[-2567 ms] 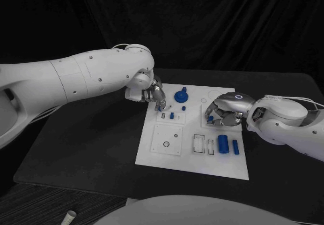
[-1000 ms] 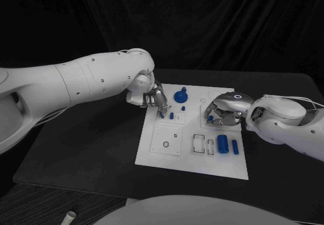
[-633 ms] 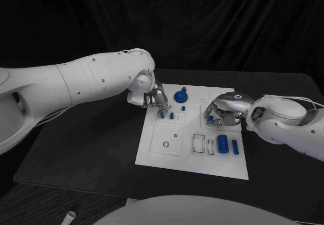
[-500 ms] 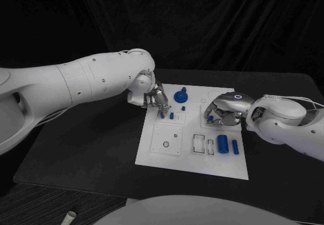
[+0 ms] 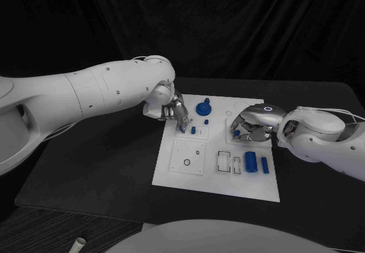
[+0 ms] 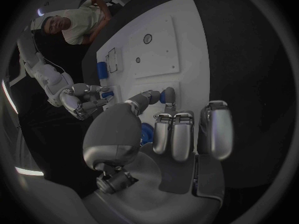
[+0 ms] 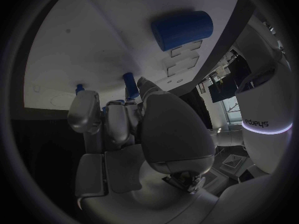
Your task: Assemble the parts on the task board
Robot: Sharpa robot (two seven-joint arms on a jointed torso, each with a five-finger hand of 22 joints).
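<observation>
1. The flat white rectangular task board (image 5: pixel 217 182) lies in the middle of the black table (image 5: pixel 99 158), long side running away from the robot, so both arms can reach it from either side.

2. The left silver hand (image 5: pixel 172 110) hangs over the board's far left corner, fingers pointing down. In the left wrist view a small blue peg (image 6: pixel 168 95) sits between the thumb tip and a finger, held just above a shallow square recess; I judge it is being lined up with a hole there.

3. The right silver hand (image 5: pixel 251 126) is curled over the board's far right part. A small blue piece (image 5: pixel 237 135) shows at its fingertips, and the right wrist view shows a short blue pin (image 7: pixel 130 85) right at them, near the white surface. Whether the fingers really clamp it or only rest beside it, I cannot tell.

4. A blue knob-shaped part (image 5: pixel 204 108) lies loose between the two hands, not yet seated, it seems.

5. Two blue cylinders lie side by side near the board's right edge, a fat one (image 5: pixel 250 158) and a thinner one (image 5: pixel 265 165), beside empty rectangular slots (image 5: pixel 224 161). They look parked there for later fitting, so much of the assembly appears undone.
</observation>
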